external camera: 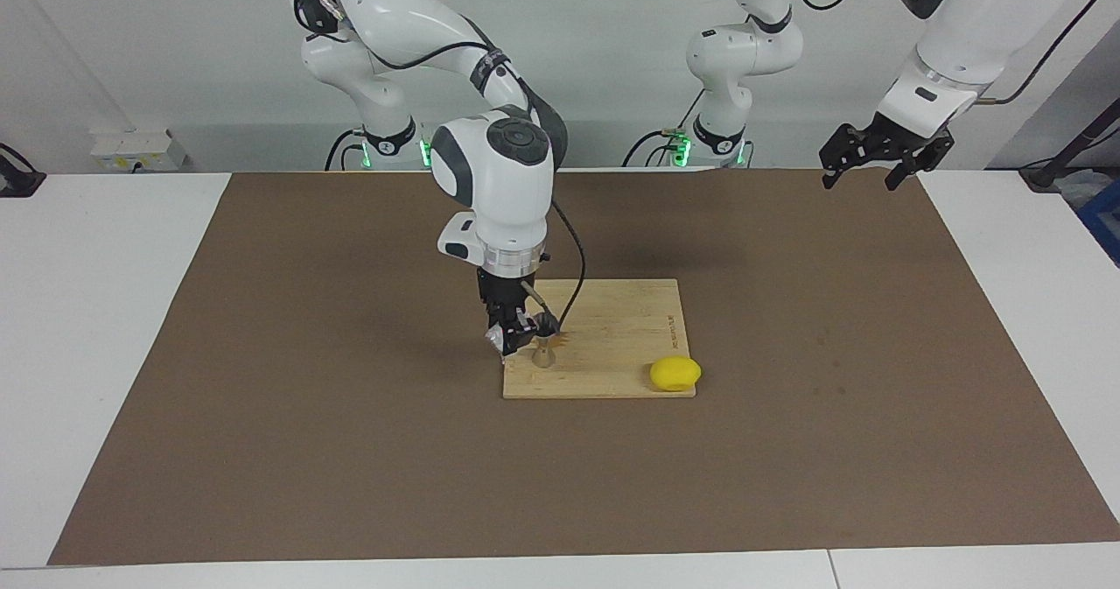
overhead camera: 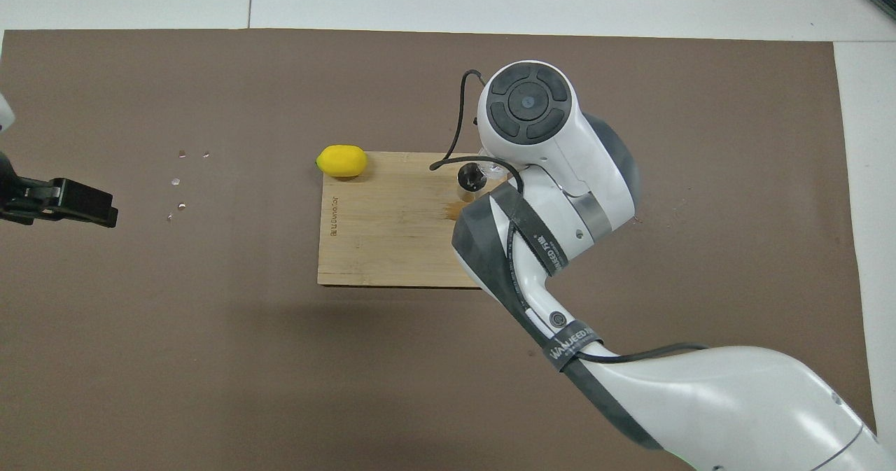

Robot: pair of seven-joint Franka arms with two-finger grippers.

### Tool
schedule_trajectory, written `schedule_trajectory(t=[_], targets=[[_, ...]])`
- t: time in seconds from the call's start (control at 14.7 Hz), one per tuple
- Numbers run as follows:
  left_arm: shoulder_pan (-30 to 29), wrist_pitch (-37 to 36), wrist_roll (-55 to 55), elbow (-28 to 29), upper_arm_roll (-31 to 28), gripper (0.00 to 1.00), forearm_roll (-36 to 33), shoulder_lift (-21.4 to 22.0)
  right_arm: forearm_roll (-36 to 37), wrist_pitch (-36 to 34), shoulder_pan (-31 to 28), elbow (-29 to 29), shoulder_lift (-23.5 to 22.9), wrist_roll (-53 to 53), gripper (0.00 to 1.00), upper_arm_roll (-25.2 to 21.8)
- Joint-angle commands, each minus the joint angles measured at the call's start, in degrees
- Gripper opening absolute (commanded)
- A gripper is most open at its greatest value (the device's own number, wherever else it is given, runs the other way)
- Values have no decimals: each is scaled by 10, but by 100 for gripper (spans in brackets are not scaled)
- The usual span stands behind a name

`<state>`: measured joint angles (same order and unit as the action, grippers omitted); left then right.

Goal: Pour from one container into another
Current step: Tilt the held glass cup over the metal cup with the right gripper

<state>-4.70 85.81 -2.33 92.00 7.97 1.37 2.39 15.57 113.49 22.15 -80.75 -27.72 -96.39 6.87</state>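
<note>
The steel jigger (external camera: 543, 354) (overhead camera: 470, 177) stands upright on the wooden board (external camera: 617, 331) (overhead camera: 385, 233), near the board's edge farther from the robots. My right gripper (external camera: 516, 333) hangs right beside and just above it, shut on the small clear glass cup (external camera: 497, 339) (overhead camera: 494, 170). The cup is tilted toward the jigger's mouth. In the overhead view the right arm's wrist hides most of the cup and the gripper. My left gripper (external camera: 859, 182) (overhead camera: 105, 212) waits open and raised over the mat at the left arm's end of the table, holding nothing.
A yellow lemon (external camera: 675, 373) (overhead camera: 341, 161) rests at the board's corner toward the left arm's end, farther from the robots. A few small glinting drops (overhead camera: 178, 177) lie on the brown mat (external camera: 262, 396) between the board and the left gripper.
</note>
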Motion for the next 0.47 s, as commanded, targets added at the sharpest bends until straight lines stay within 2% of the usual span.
schedule_trajectory(t=[0.0,0.41], targets=[[4,6,7,12,-2,100,-12,10,17,-14,6,15,-4,-12,0,3],[4,6,7,12,-2,100,-12,10,39,-15,15,15,-2,-8,0,3]])
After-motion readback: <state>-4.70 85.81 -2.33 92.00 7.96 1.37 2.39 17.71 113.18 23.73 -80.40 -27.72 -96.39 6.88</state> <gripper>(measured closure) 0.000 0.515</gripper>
